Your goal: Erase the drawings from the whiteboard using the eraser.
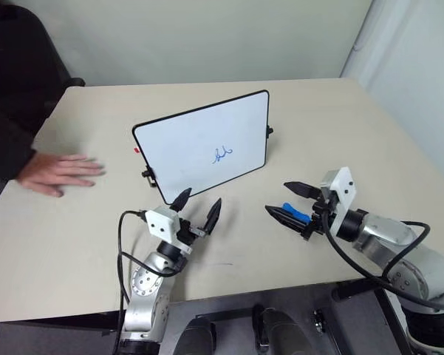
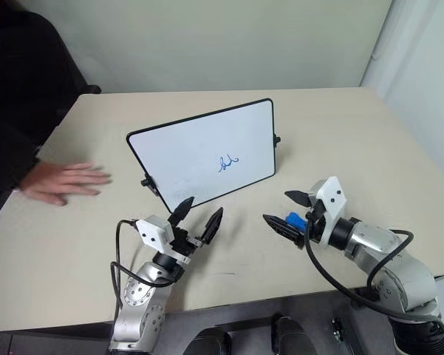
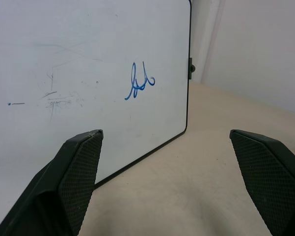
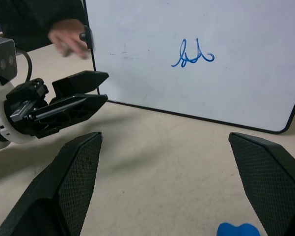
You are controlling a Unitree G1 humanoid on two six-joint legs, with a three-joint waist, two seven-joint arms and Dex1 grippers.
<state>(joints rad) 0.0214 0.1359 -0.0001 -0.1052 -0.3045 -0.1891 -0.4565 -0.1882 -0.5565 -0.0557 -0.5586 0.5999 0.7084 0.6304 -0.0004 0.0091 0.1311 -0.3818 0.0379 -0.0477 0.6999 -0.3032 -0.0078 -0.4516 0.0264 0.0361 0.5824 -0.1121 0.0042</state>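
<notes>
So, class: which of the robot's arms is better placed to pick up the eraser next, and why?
Right. The right gripper stands open with the blue eraser below its fingers on the table. The left gripper, also open, faces the whiteboard.

The beige table (image 1: 340,126) carries the whiteboard (image 1: 185,144), the eraser (image 1: 295,213) and a person's hand (image 1: 57,172).

Whiteboard (image 1: 185,148): white face, thin black frame, black clips at edges, small red tab at one edge. Faint grey smudges and old stroke marks on face, seen in left wrist view.
Drawings (image 1: 222,154): blue marker, thin looping line.
Eraser (image 1: 295,213): bright blue.
Table (image 1: 340,126): pale beige, plain, no pattern.
Left gripper (image 1: 199,208): black fingers, fine cross-hatched texture on pads (image 3: 81,172); white housing behind.
Right gripper (image 1: 289,201): black fingers, same cross-hatch; white housing.
Person's sleeve (image 1: 7,140): black.
</notes>
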